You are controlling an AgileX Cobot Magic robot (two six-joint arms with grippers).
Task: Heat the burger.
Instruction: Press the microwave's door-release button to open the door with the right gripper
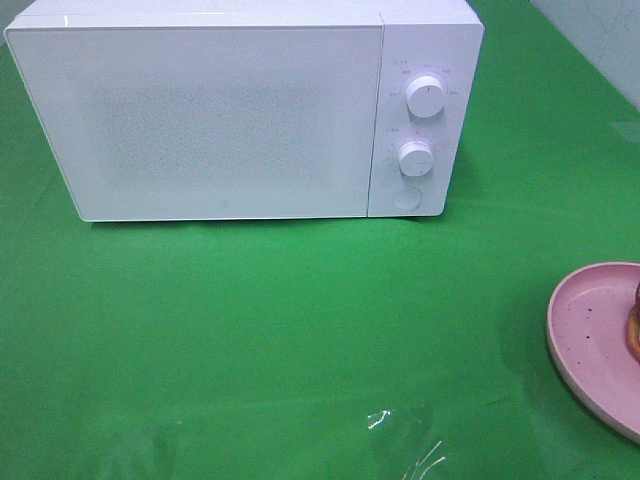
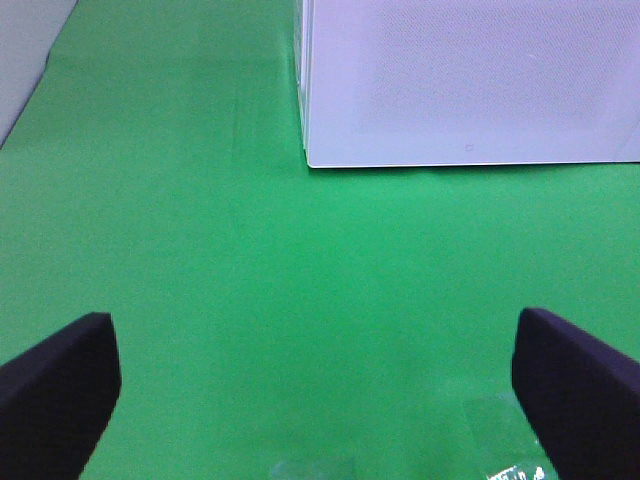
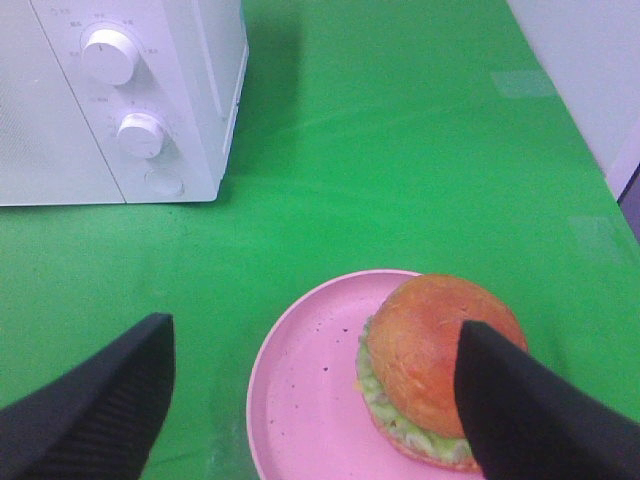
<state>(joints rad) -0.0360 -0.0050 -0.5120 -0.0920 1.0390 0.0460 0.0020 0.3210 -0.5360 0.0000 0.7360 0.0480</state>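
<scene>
The burger (image 3: pixel 435 360) with its golden-brown bun and green lettuce sits on a pink speckled plate (image 3: pixel 310 390); only a sliver of the burger (image 1: pixel 634 320) shows at the right edge of the high view, on the plate (image 1: pixel 590 340). My right gripper (image 3: pixel 310 400) hovers open above the plate, one finger overlapping the burger's side in the picture. The white microwave (image 1: pixel 240 110) stands at the back with its door shut. My left gripper (image 2: pixel 320 390) is open over bare green cloth in front of the microwave (image 2: pixel 470 80). Neither arm shows in the high view.
Two white knobs (image 1: pixel 427 96) and a round button (image 1: pixel 406 197) sit on the microwave's right panel. Green cloth (image 1: pixel 300 330) covers the table. Clear tape patches (image 1: pixel 400 440) lie near the front edge. A pale wall (image 3: pixel 590 60) borders the right side.
</scene>
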